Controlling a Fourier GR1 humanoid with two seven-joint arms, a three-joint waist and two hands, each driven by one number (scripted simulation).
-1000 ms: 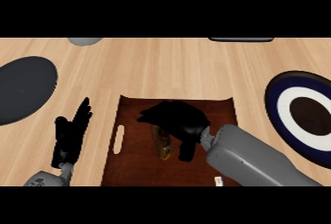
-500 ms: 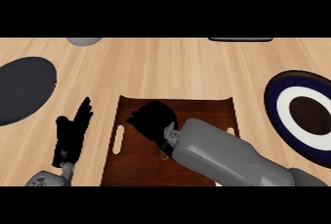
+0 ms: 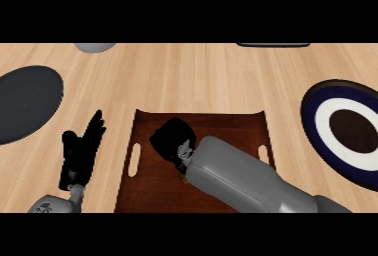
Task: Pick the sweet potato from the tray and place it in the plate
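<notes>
Over tray [image 3: 244, 125] — right hand [image 3: 173, 140] fingers unclear; left hand [image 3: 83, 150] fingers released.

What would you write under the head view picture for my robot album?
Right robot hand curled down in the brown tray, plate waiting at right, left robot hand resting open.

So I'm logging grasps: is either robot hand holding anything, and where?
Cannot be told: the right robot hand curls down over the tray, hiding what's beneath. Left robot hand holds nothing.

From my end the sweet potato [image 3: 181, 176] is almost all hidden under the right hand [image 3: 174, 140] and forearm (just a sliver shows). The plate [image 3: 322, 120] gets cut off at the right edge.
</notes>
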